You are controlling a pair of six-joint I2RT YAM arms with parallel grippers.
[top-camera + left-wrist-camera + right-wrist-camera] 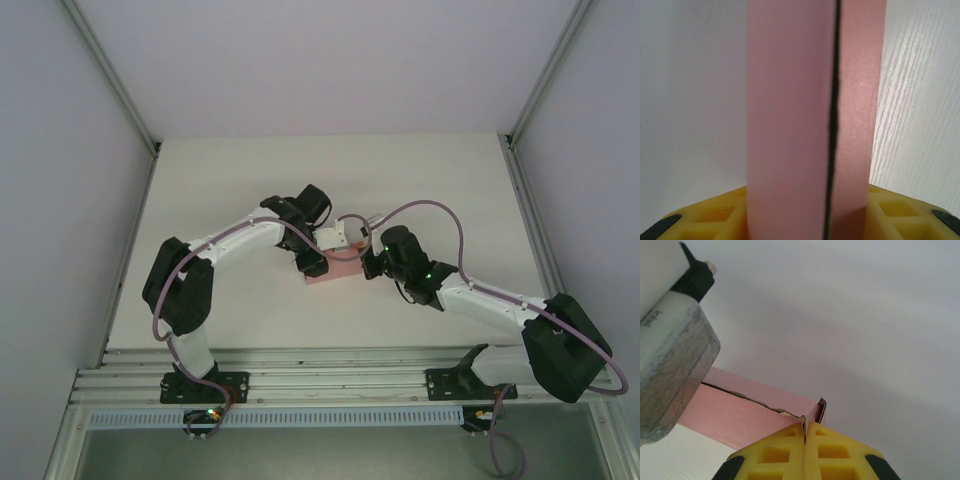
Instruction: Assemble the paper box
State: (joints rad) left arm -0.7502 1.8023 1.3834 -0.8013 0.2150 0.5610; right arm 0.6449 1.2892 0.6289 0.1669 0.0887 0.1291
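2 grippers work on the paper box [332,272] near the middle of the table [250,180].

The left gripper [310,262] opens around the box at its 9 o'clock end. At 3 o'clock, the right gripper [804,432] has its fingers pressed together on a thin end flap. The step looks like closing: a dark seam [832,125] gapes from 9 to 3 between 2 panels. The next move likely calls for tucking that flap in while the left holds firm. The left arm's wrist [670,365] crowds close by and could block it.
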